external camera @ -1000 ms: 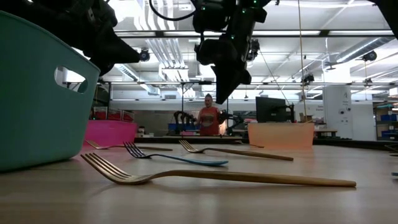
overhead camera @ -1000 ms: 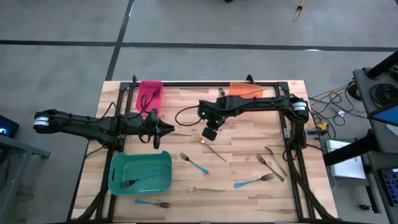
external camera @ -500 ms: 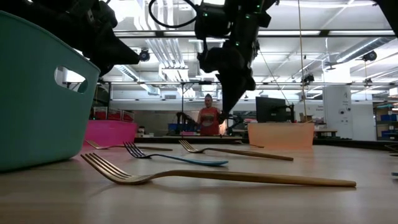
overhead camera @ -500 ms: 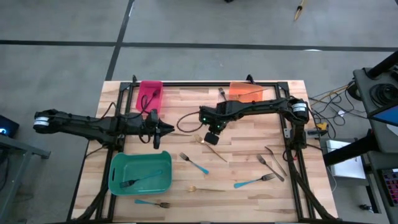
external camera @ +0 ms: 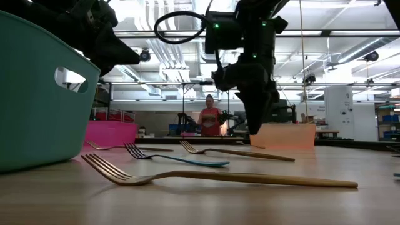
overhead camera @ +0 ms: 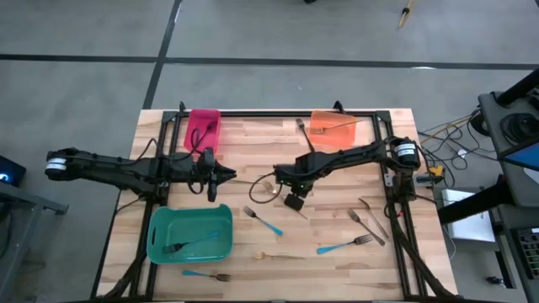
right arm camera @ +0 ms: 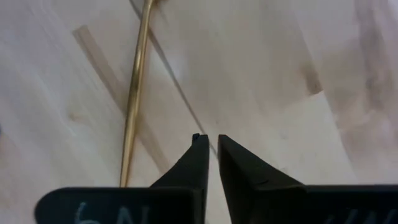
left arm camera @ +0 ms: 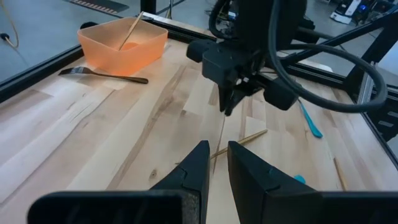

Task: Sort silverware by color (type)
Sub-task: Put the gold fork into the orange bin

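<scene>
Pale wooden planks make up the worktop [overhead camera: 253, 139], with a pink bin [overhead camera: 203, 128] and an orange bin [overhead camera: 333, 123] along its far edge and a teal bin [overhead camera: 189, 233] near the front left corner. Forks lie scattered across the middle and front. The right gripper [overhead camera: 294, 200] hangs low over the centre, fingers a narrow slit apart and empty, just beside the slim gold fork [right arm camera: 135, 93], probably lining up a pinch. The left gripper [overhead camera: 226, 175] waits behind the teal bin, nearly pressed together, holding nothing.
</scene>
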